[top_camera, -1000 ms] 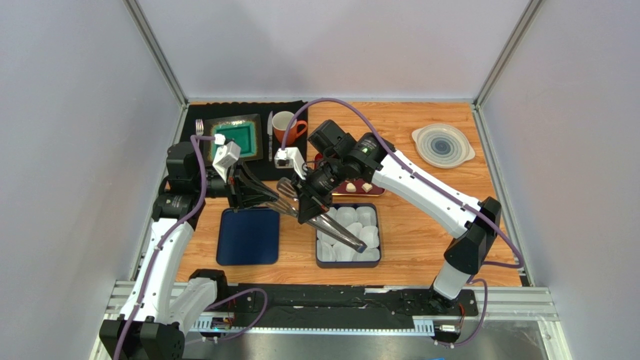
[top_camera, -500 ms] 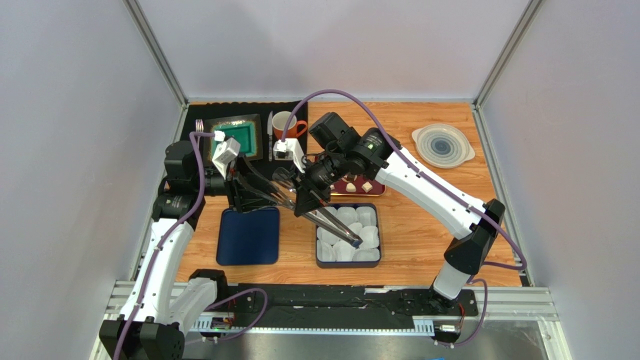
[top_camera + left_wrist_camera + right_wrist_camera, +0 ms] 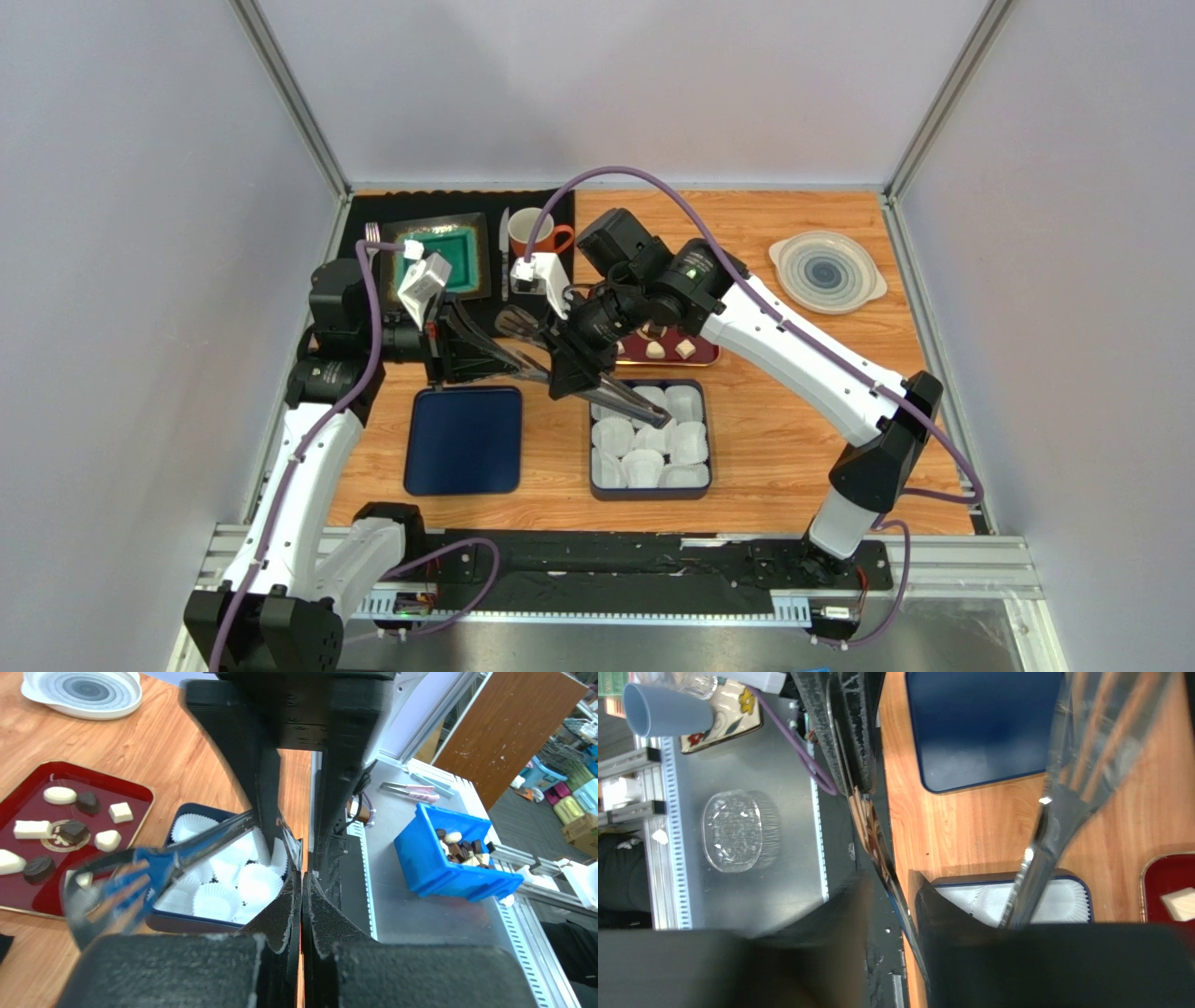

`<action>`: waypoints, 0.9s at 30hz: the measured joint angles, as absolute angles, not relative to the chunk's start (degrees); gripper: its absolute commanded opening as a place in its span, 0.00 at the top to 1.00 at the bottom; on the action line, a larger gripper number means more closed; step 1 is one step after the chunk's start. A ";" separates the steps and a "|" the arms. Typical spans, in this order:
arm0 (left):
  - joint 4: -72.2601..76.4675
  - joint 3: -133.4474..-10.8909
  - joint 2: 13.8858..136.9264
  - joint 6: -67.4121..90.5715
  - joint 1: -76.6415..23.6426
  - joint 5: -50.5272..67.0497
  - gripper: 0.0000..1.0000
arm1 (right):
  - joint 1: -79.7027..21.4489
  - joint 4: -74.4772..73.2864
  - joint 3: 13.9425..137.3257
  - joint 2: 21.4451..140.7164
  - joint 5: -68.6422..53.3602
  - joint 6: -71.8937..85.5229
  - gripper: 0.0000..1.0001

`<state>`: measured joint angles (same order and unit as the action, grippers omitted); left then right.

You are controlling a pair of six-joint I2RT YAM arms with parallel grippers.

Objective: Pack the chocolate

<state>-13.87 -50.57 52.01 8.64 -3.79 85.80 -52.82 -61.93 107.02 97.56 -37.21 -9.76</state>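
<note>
spanning the wooden table, both arms meet over its middle, above the gap between the flat blue lid and the open blue box. the red tray sits just behind the box. a pair of metal tongs runs between the two grippers, wide slotted ends toward the left arm, narrow end out over the box. the left gripper has its fingers pressed together; whether a tong blade is pinched between them i cannot tell. the right gripper sits about the tongs' shaft, but its own view is too blurred to say whether the jaws pinch or stand slack (so treat that grip as unproven). white paper cups fill the box; those in view hold no sweet. the chocolate, dark and cream pieces, lies on the tray. this looks like settling the tongs in hand, so packing has hardly begun. to do it well, one gripper should hold firm until the other closes squarely on both blades, tips level.
</note>
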 measured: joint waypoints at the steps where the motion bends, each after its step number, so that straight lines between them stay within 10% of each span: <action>1: -13.85 -50.81 52.21 8.62 -3.79 85.54 1.00 | -52.82 -61.41 107.02 97.54 -36.23 -9.74 0.47; 14: -29.87 -76.07 67.70 0.34 -3.20 84.66 1.00 | -42.24 -40.14 86.87 74.22 -23.51 -0.36 0.06; 27: -62.22 -107.15 85.19 -18.55 -2.07 84.51 1.00 | -29.36 -6.98 49.08 47.40 -24.56 22.11 0.02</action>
<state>-62.22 -107.15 85.19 -18.55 -2.07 84.51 -29.36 -6.98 49.08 47.40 -24.56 22.11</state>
